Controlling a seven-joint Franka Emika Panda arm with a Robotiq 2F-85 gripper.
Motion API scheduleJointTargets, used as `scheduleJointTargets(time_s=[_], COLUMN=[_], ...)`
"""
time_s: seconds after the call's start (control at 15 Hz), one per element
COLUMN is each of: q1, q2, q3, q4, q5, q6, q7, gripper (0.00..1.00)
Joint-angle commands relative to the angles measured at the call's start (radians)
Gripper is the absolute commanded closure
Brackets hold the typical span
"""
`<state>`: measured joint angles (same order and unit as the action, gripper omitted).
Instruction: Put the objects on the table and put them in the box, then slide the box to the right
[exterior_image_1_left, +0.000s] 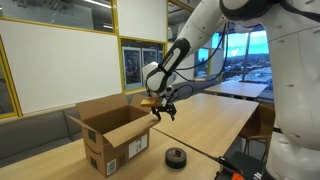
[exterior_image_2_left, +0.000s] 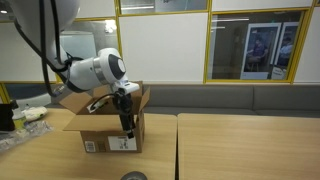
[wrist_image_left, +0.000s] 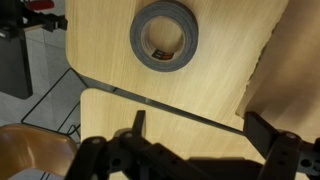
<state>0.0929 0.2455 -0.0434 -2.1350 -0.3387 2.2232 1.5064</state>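
The brown cardboard box (exterior_image_1_left: 105, 135) stands on the light wood table (exterior_image_1_left: 215, 125) with its top flaps open; it also shows as the box (exterior_image_2_left: 110, 128) with a white label. A flat black ring-shaped roll (exterior_image_1_left: 176, 156) lies on the table near its front edge, clear of the box. My gripper (exterior_image_1_left: 163, 110) hangs above the table beside the box's open flap. In the wrist view the roll (wrist_image_left: 164, 38) lies ahead of the gripper (wrist_image_left: 200, 128), whose jaws stand open and empty, with a box flap (wrist_image_left: 280, 60) at the right.
A seam (wrist_image_left: 160, 100) between two tabletops runs under the gripper. A wooden chair (wrist_image_left: 30, 150) stands off the table's corner. More tables (exterior_image_1_left: 240, 88) stand behind by the windows. Loose clutter (exterior_image_2_left: 22, 116) lies on the table left of the box in the second exterior view.
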Motion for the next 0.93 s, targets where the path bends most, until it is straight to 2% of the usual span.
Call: scheduleJointTargets(time_s=[0.0, 0.6, 0.87], q1=[-0.02, -0.068, -0.095], q2=[0.001, -0.076, -0.074], q3=[-0.01, -0.073, -0.066], q4=[-0.019, -0.099, -0.133], q5=[0.072, 0.122, 0.214], q6=[0.01, 0.012, 0.05], q7=[-0.005, 0.053, 0.038], gripper=[0.0, 0.0, 0.0])
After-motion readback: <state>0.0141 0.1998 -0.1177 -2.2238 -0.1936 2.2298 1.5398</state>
